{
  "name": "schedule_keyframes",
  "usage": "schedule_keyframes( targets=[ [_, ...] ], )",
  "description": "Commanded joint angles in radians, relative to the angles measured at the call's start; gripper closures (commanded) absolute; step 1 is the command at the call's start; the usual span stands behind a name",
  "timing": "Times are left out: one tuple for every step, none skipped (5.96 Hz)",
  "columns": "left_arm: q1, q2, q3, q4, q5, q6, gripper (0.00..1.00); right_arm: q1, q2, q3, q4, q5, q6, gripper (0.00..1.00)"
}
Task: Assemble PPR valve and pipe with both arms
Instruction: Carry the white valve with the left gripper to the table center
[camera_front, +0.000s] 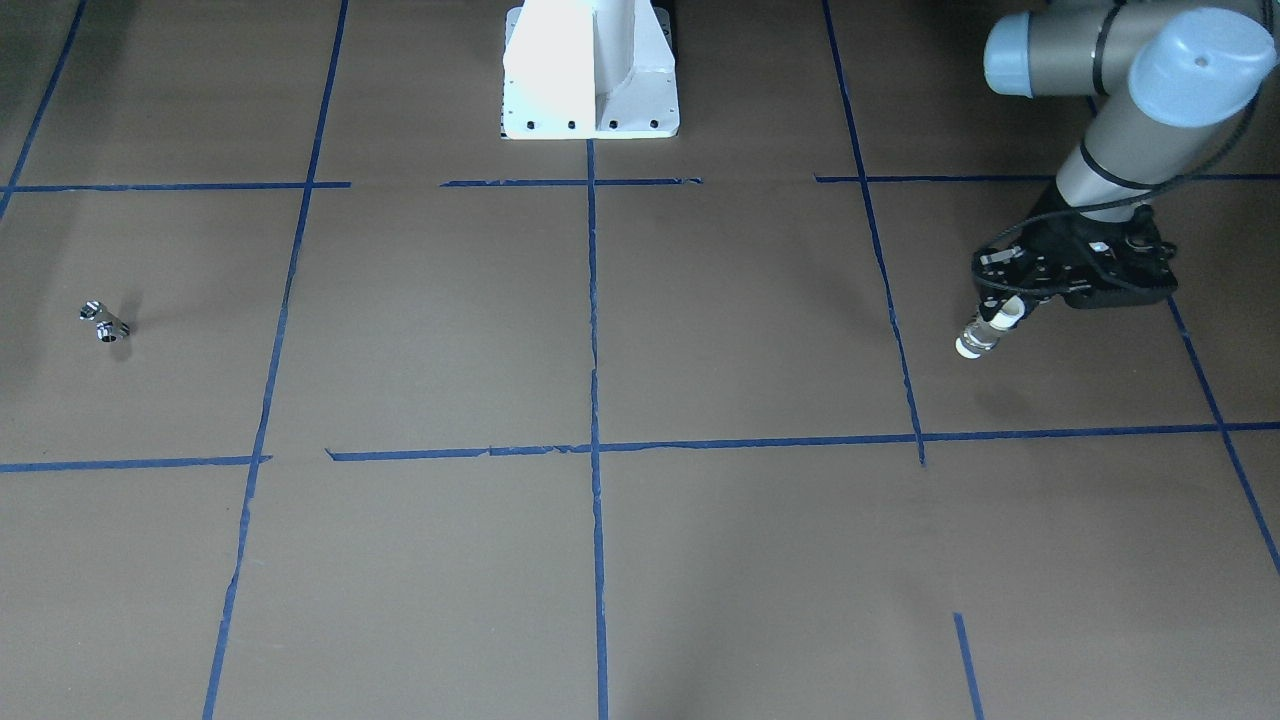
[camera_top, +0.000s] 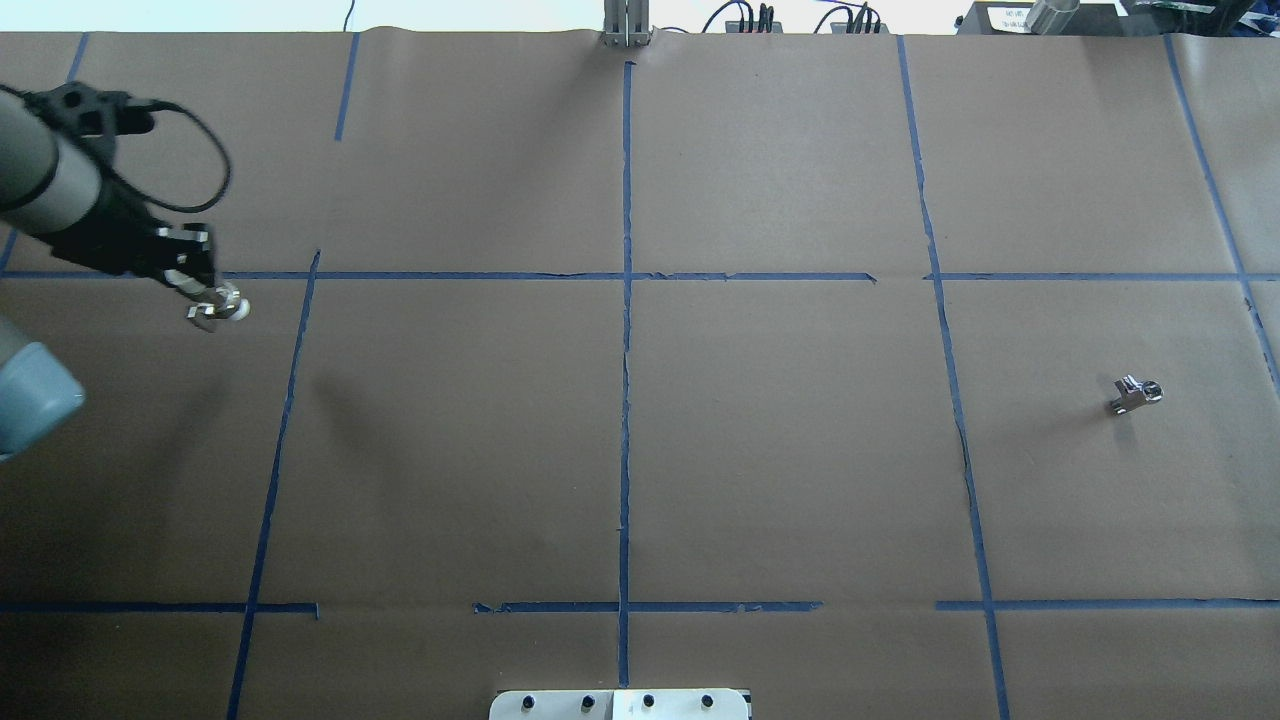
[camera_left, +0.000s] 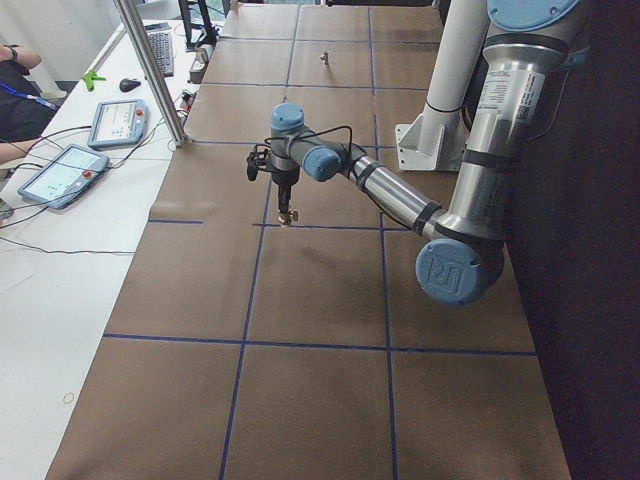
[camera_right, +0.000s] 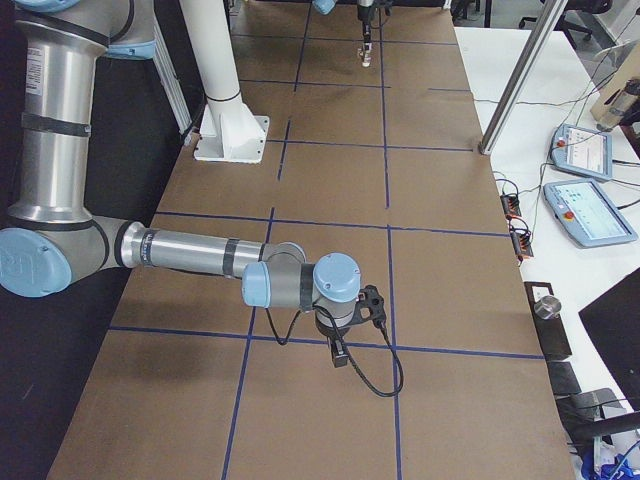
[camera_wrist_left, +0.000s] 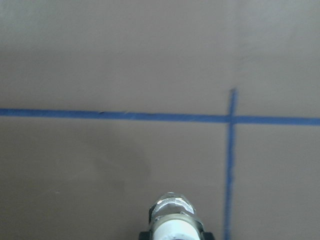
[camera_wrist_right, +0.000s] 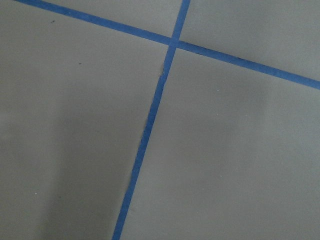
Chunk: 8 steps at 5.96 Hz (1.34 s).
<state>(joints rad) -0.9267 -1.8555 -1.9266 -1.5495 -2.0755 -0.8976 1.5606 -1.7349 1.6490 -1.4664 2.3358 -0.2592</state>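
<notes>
My left gripper (camera_front: 1003, 312) is shut on a short white pipe (camera_front: 975, 340) with a metal threaded end. It holds the pipe tilted downward, well above the brown paper. The pipe also shows in the overhead view (camera_top: 228, 309) and at the bottom of the left wrist view (camera_wrist_left: 172, 222). The small metal valve (camera_top: 1135, 392) lies alone on the paper on my right side, and also shows in the front view (camera_front: 105, 322). My right gripper (camera_right: 340, 355) shows only in the exterior right view, pointing down over the paper. I cannot tell whether it is open or shut.
The white pedestal base (camera_front: 590, 80) stands at the table's middle on my side. Blue tape lines (camera_top: 625, 300) divide the brown paper into squares. A metal post (camera_left: 155, 75) and tablets (camera_left: 62, 172) stand on the white side table.
</notes>
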Motion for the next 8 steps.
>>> schedule_keyframes(
  targets=[
    [0.227, -0.233, 0.024, 0.117, 0.097, -0.221, 1.0, 0.0, 0.0, -0.002, 0.0, 0.008, 0.0, 0.0],
    [0.286, -0.375, 0.126, 0.115, 0.141, -0.33, 1.0, 0.0, 0.0, -0.006, 0.0, 0.01, 0.0, 0.0],
    [0.355, -0.495, 0.23, 0.114, 0.211, -0.374, 1.0, -0.002, 0.0, -0.006, 0.0, 0.011, 0.0, 0.0],
    [0.393, -0.581, 0.33, 0.105, 0.245, -0.388, 1.0, -0.005, 0.0, -0.006, 0.0, 0.011, 0.0, 0.0],
    [0.425, -0.617, 0.377, 0.098, 0.253, -0.389, 1.0, -0.007, 0.0, -0.008, 0.0, 0.011, 0.0, 0.0],
    [0.442, -0.62, 0.382, 0.097, 0.258, -0.388, 1.0, -0.008, 0.0, -0.009, 0.0, 0.011, 0.0, 0.0],
    [0.444, -0.622, 0.386, 0.089, 0.258, -0.385, 1.0, -0.01, 0.0, -0.009, 0.0, 0.01, 0.0, 0.0],
    [0.447, -0.626, 0.393, 0.089, 0.258, -0.382, 1.0, -0.01, 0.0, -0.009, 0.0, 0.01, 0.0, 0.0]
  ],
)
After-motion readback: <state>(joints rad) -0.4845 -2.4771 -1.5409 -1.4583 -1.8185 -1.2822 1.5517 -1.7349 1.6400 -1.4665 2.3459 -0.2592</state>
